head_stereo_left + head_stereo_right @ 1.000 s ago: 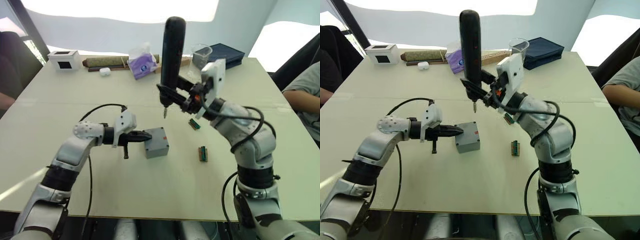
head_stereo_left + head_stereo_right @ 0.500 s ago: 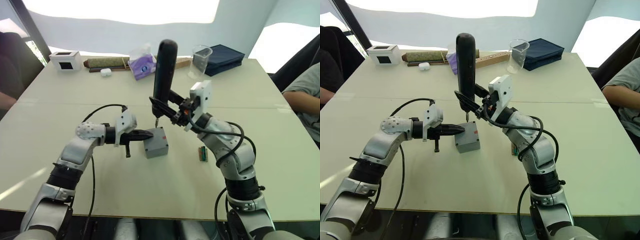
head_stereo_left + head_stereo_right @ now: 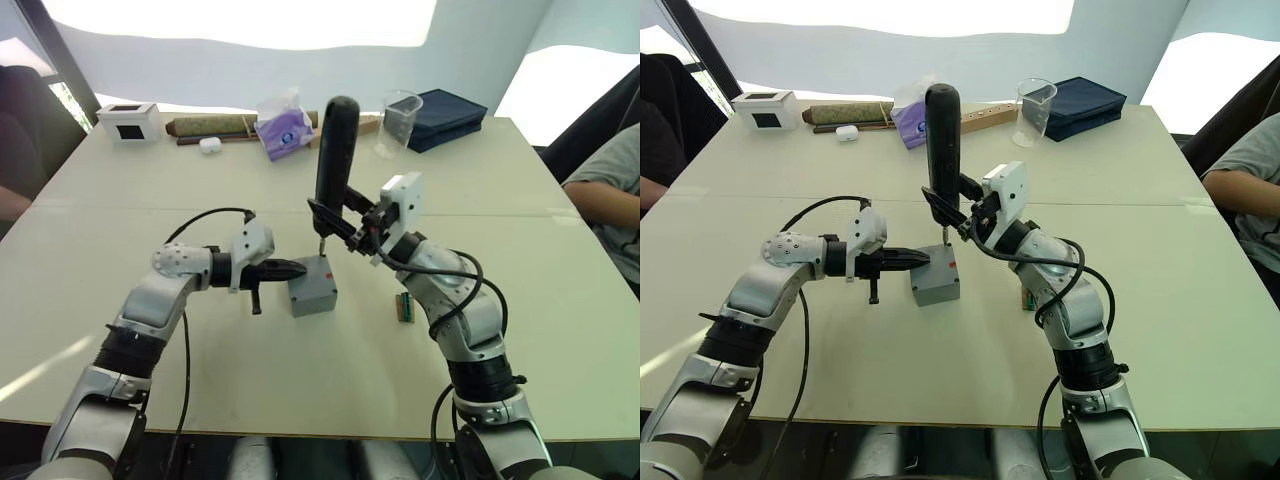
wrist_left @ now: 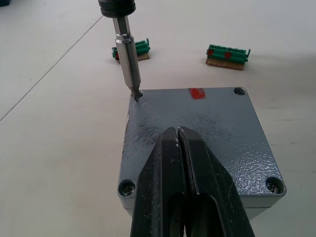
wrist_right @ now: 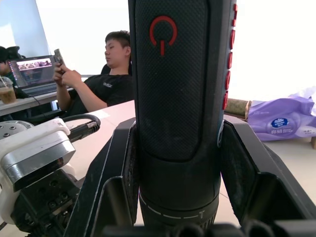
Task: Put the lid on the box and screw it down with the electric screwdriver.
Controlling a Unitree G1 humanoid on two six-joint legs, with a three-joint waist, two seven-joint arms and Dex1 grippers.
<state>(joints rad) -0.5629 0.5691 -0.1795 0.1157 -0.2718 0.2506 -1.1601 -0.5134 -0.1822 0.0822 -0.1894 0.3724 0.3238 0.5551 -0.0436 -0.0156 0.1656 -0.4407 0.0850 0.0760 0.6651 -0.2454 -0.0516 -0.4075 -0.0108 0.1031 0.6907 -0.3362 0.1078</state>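
My right tool (image 3: 345, 222) grips the screwdriver (image 3: 334, 150) upright, its bit in a corner hole of the lid (image 4: 207, 123). The lid sits on the box (image 3: 312, 285), mid-surface (image 3: 330, 390). My left tool (image 4: 181, 148), fingers pressed together, rests on the lid.

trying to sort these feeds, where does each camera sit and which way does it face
Head pair: looks forward and down at both arms over the box on the table.
Left wrist: looks along the shut left gripper resting on the lid.
Right wrist: looks up along the right gripper clamping the screwdriver.
Shared: screwdriver.
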